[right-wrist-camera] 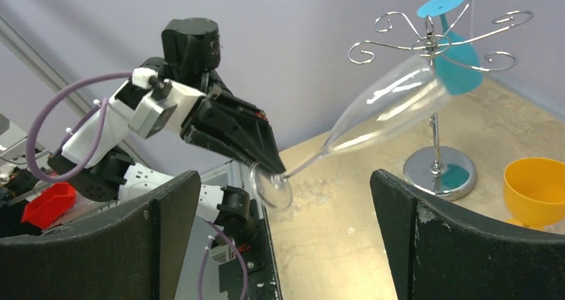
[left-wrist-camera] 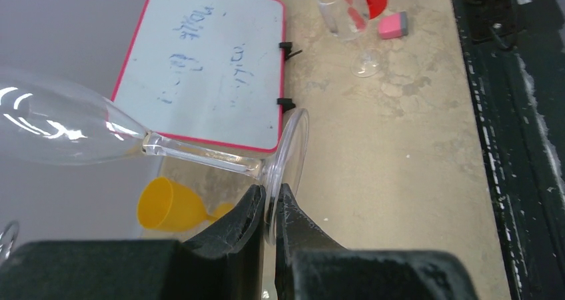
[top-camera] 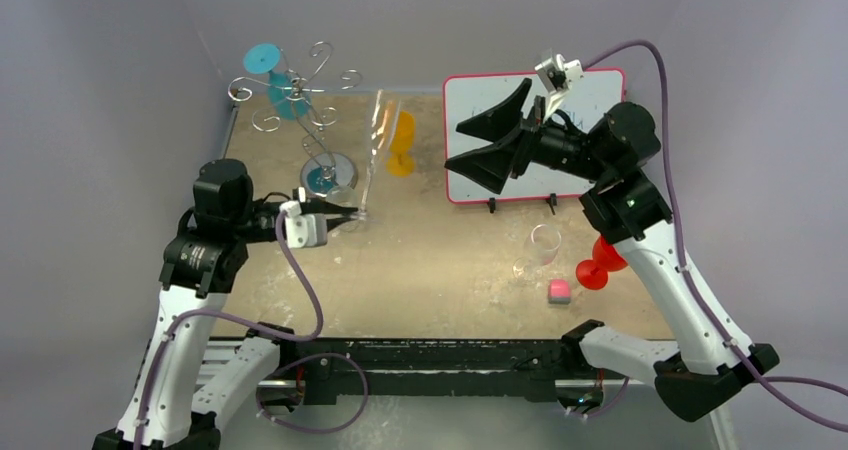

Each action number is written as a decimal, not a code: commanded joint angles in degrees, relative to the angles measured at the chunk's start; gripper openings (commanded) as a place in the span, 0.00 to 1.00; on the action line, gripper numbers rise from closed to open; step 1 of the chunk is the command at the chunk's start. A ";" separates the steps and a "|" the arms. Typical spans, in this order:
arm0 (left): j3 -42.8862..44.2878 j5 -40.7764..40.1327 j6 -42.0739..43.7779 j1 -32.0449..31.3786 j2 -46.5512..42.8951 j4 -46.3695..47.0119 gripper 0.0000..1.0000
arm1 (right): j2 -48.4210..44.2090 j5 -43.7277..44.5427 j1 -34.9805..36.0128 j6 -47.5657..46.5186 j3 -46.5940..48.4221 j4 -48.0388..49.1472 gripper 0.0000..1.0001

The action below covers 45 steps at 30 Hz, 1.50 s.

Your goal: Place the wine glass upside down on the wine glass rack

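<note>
A clear wine glass (top-camera: pixel 378 145) is held by its round foot in my shut left gripper (top-camera: pixel 352 213). It tilts, with the bowl raised toward the back. In the left wrist view the fingers (left-wrist-camera: pixel 250 210) pinch the foot's edge and the bowl (left-wrist-camera: pixel 53 127) points left. The wine glass rack (top-camera: pixel 297 95), silver wire on a shiny round base (top-camera: pixel 328 177), stands left of the glass. A teal glass (top-camera: pixel 275 75) hangs upside down on it. In the right wrist view the clear bowl (right-wrist-camera: pixel 393 100) reaches near the rack's arms (right-wrist-camera: pixel 436 43). My right gripper (top-camera: pixel 490 138) is open, empty and raised before the whiteboard.
A red-framed whiteboard (top-camera: pixel 480 90) stands at the back right. An orange glass (top-camera: pixel 402 142) stands beside the held glass. A second clear glass (top-camera: pixel 540 250), a red glass (top-camera: pixel 600 263) and a pink eraser (top-camera: pixel 560 290) sit at the front right.
</note>
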 commanded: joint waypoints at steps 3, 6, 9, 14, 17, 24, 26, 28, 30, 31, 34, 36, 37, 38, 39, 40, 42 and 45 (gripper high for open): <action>0.21 -13.82 -26.99 0.23 -1.79 34.28 0.00 | -2.43 2.05 -0.20 -3.71 0.44 -1.00 1.00; 1.18 -18.20 -32.10 0.23 -0.76 40.63 0.00 | -2.98 2.86 -0.20 -4.64 0.45 -1.86 1.00; 3.43 -21.72 -35.69 0.23 1.68 43.89 0.00 | -3.45 3.37 -0.21 -5.50 0.27 -2.54 1.00; 7.16 -32.76 -49.77 0.24 6.55 52.23 0.00 | -3.96 3.54 -0.24 -5.89 -0.43 -2.56 1.00; 14.12 -34.63 -55.08 0.21 12.27 49.12 0.00 | -4.09 3.78 -0.26 -6.48 -0.71 -2.94 1.00; 28.38 -44.58 -65.55 0.23 21.92 40.92 0.00 | -4.27 3.91 -0.20 -7.03 -1.27 -3.49 1.00; 31.30 -44.75 -66.23 0.23 24.38 38.18 0.00 | -4.35 3.83 -0.19 -7.04 -1.35 -3.43 1.00; 34.15 -46.47 -69.32 0.23 26.72 36.71 0.00 | -4.36 3.69 -0.19 -7.04 -1.41 -3.49 1.00; 37.53 -47.83 -71.51 0.32 29.43 34.84 0.00 | -4.42 3.48 -0.20 -7.08 -1.39 -3.42 1.00; 39.13 -47.63 -72.31 0.32 30.69 34.10 0.00 | -4.44 3.43 -0.20 -7.13 -1.46 -3.37 1.00; 44.19 -46.67 -76.08 0.83 35.08 32.69 0.00 | -4.60 3.34 -0.21 -7.12 -1.50 -3.39 1.00; 47.47 -44.80 -80.75 2.38 38.09 32.64 0.00 | -4.69 3.29 -0.20 -7.14 -1.42 -3.49 1.00; 48.91 -43.14 -83.29 3.46 39.73 33.00 0.00 | -4.77 3.26 -0.20 -7.15 -1.42 -3.51 1.00; 50.29 -41.60 -86.11 4.42 41.32 33.38 0.00 | -4.95 3.25 -0.26 -7.14 -1.46 -3.44 1.00; 51.34 -40.53 -88.72 5.63 42.67 33.96 0.00 | -5.11 3.32 -0.26 -7.14 -1.61 -3.37 1.00; 51.94 -39.67 -90.98 6.46 43.95 34.75 0.00 | -5.29 3.34 -0.27 -7.08 -1.86 -3.34 1.00; 52.16 -39.04 -94.57 8.04 45.79 36.28 0.00 | -5.62 3.29 -0.25 -7.01 -2.48 -2.94 1.00; 51.83 -38.35 -98.94 10.41 47.69 38.26 0.00 | -5.52 3.29 -0.23 -6.97 -2.82 -3.05 1.00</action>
